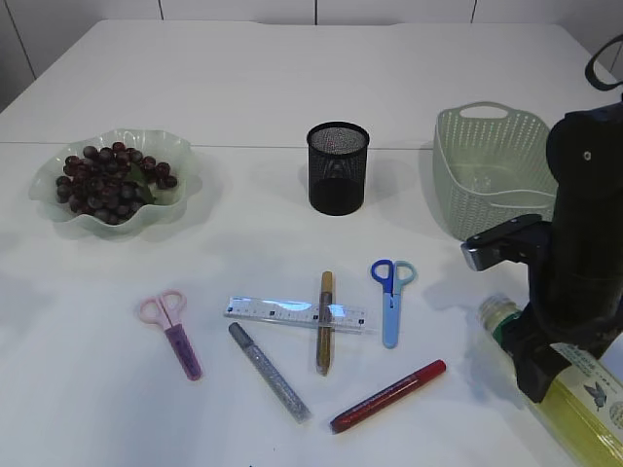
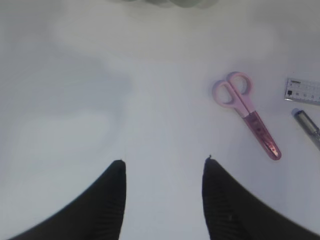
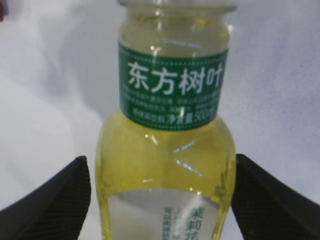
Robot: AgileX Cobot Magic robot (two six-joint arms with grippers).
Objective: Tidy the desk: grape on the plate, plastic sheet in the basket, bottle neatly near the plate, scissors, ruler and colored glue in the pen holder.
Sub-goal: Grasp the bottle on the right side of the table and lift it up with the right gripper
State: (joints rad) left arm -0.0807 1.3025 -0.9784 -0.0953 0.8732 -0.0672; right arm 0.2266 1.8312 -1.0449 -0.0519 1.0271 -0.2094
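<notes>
Exterior view: grapes (image 1: 109,181) fill the wavy plate (image 1: 51,209) near the desk's (image 1: 292,88) left edge. The left hand (image 2: 164,165) hovers part-open over bare desk, holding nothing. Toward the front edge lie pink scissors (image 1: 173,331), silver glue pen (image 1: 270,372), ruler (image 1: 282,312), gold glue pen (image 1: 325,321), blue scissors (image 1: 391,297) and red glue pen (image 1: 389,395). At the front right corner the right hand (image 3: 160,175), open wide, straddles the lying bottle (image 3: 165,165); contact unclear.

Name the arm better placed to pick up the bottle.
Right. The right gripper has its open fingers either side of the lying bottle; the left gripper hovers over bare table near the pink scissors.
</notes>
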